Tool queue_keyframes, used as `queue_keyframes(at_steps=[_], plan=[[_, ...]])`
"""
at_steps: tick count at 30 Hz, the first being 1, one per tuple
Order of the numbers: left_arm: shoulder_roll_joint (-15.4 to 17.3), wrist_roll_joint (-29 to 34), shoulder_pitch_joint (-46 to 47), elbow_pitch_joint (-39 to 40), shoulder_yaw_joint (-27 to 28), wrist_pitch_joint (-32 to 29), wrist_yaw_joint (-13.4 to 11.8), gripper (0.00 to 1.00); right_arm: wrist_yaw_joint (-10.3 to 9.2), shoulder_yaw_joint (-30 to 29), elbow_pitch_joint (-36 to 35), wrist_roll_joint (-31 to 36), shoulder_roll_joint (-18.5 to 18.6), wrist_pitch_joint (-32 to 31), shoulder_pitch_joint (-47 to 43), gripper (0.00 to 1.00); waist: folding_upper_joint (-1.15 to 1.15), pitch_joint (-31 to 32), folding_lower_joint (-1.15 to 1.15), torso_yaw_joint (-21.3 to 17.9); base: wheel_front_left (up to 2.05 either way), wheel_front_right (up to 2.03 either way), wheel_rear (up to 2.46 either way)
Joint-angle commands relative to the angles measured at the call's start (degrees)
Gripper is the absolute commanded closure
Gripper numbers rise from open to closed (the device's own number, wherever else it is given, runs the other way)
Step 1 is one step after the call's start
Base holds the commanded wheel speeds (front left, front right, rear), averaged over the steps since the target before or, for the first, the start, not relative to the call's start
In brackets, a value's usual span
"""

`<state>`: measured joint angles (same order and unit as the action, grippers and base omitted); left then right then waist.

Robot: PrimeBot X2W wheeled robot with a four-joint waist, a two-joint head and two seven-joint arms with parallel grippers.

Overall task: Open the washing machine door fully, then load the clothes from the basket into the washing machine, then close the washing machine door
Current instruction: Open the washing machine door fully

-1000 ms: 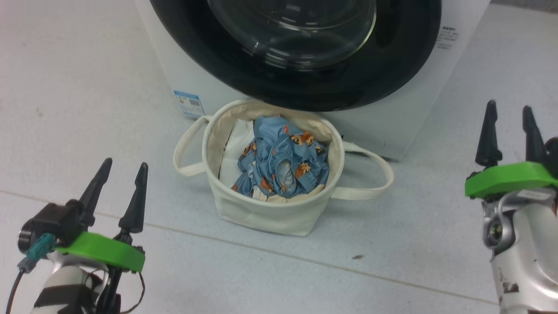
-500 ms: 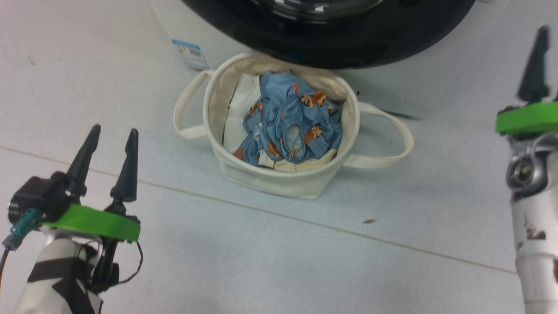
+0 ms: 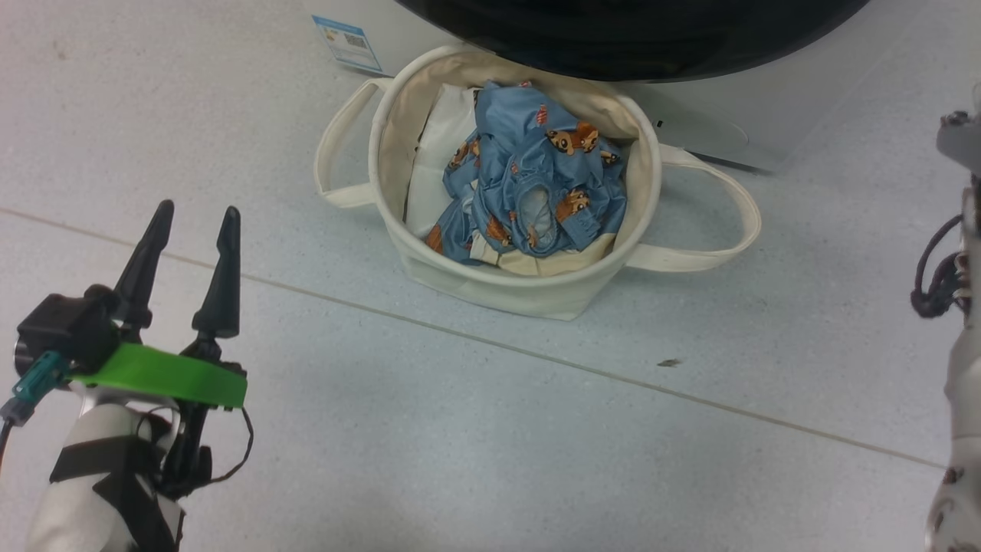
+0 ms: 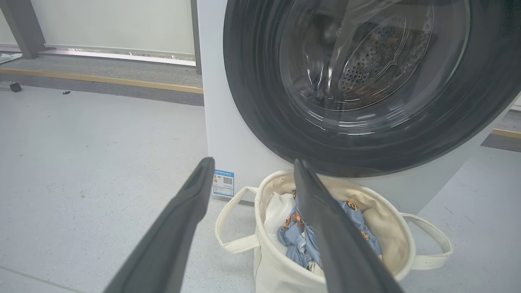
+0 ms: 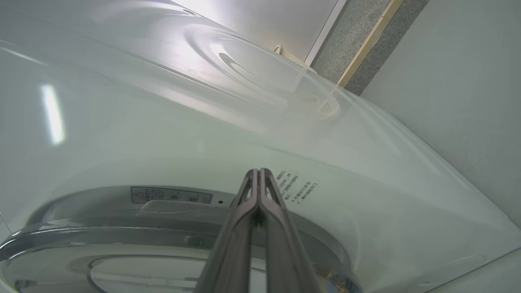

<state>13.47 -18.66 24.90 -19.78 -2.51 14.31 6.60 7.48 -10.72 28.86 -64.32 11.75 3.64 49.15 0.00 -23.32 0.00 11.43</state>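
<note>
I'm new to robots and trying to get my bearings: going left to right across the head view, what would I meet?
Left gripper, jaws open → basket's left strap handle → white lump → blue printed clothes → basket's right strap handle → right arm's forearm.

The white washing machine (image 4: 222,130) stands upright. The washing machine door (image 4: 260,106), with its glossy black rim and clear glass, stands open. Just before it sits the cream basket (image 3: 490,280), upright, with the crumpled blue clothes (image 3: 536,169) inside.
</note>
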Motion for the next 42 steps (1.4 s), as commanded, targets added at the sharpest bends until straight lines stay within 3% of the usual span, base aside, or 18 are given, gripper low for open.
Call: queue_keyframes(at_steps=[1,4,8,29,34,42], plan=[[1.6,0.8,1.9,1.4,2.9,0.7,0.1,0.00,0.01,0.3,-1.4,-2.2,0.2,-1.9,2.4,1.00,0.00,-0.2,0.00,0.2,0.00,0.00,0.00],[1.2,1.1,2.0,1.1,3.3,0.7,0.3,0.00,0.01,-0.2,0.9,-6.9,0.8,-6.1,4.6,1.00,0.00,-0.5,0.00,0.5,0.00,0.00,0.00],[0.8,1.5,2.2,0.4,3.8,0.7,0.5,0.00,0.01,2.3,3.3,-8.2,2.1,-9.8,6.9,1.00,0.00,-1.0,0.00,1.2,0.00,0.00,0.00],[0.2,2.4,2.7,-0.7,5.1,0.7,0.9,0.00,0.01,9.4,7.3,-9.3,4.2,-10.9,12.8,1.00,0.00,-1.7,0.00,1.9,0.00,0.00,0.00],[0.7,2.6,2.1,-1.0,5.3,0.7,0.9,0.00,0.01,11.8,7.4,-11.9,4.2,-16.0,10.3,1.00,0.00,0.2,0.00,0.8,0.00,0.00,0.00],[1.7,2.6,0.4,-1.9,5.8,0.7,0.9,0.00,0.01,15.8,8.4,-16.8,4.0,-29.1,5.0,1.00,0.00,3.9,0.00,-1.6,0.00,0.00,0.00]])
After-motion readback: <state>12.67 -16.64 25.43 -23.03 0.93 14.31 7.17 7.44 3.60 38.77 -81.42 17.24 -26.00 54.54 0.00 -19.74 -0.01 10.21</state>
